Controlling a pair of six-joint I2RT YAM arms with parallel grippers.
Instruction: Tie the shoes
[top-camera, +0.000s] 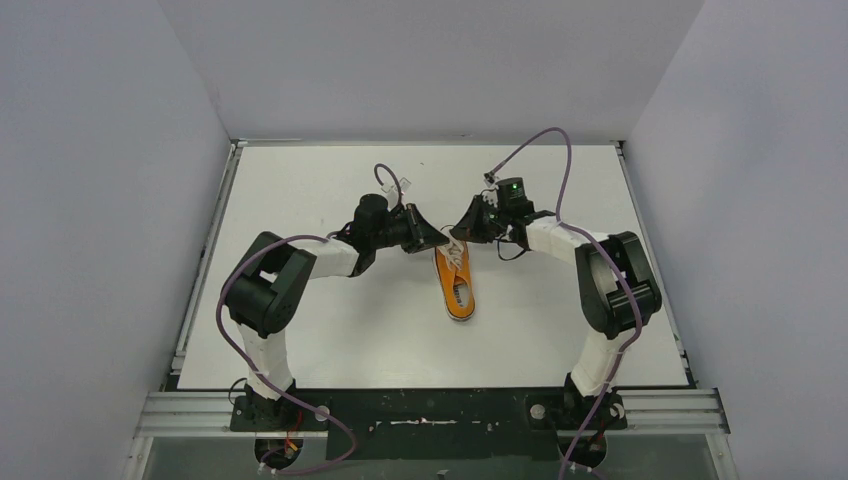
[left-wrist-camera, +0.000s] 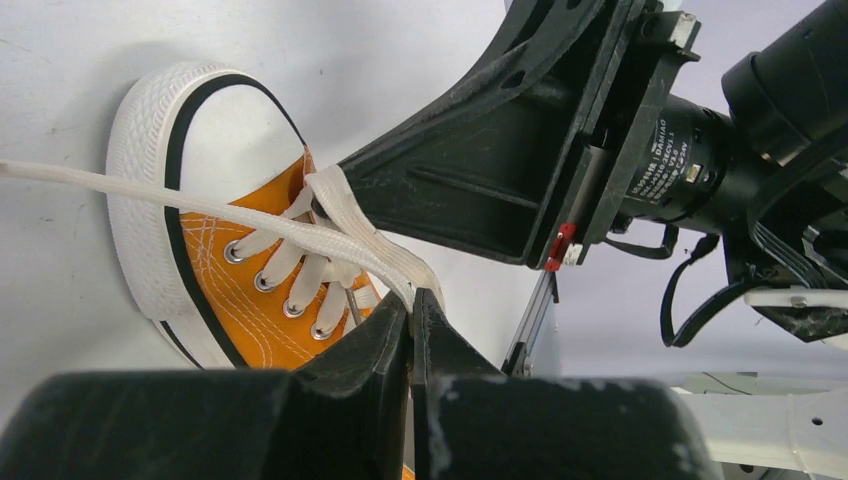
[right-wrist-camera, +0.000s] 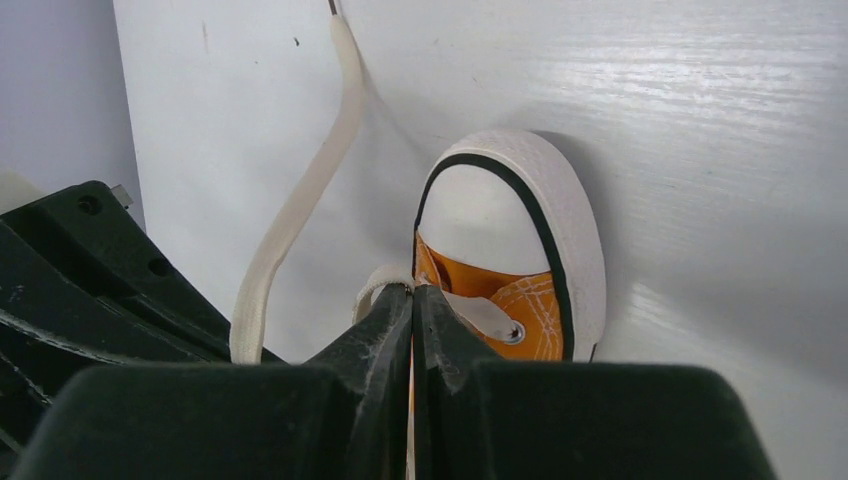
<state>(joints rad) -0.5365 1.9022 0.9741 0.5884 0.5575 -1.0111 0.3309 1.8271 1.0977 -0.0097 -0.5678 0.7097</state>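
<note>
Right gripper (right-wrist-camera: 412, 292) is sitting with fingers pressed together, pinching a lace loop (right-wrist-camera: 383, 279) at the tips, right over the orange sneaker (right-wrist-camera: 530, 300). White toe cap (right-wrist-camera: 495, 215) is pointing away, resting on the white table (right-wrist-camera: 700, 110). A loose lace (right-wrist-camera: 290, 220) is running from the top edge down toward a black housing (right-wrist-camera: 85, 265) at left.

Top camera looks down from the near edge over the whole table (top-camera: 330, 330). Both wrist cameras sit close, sharing the shoe (left-wrist-camera: 215, 270) toe.
</note>
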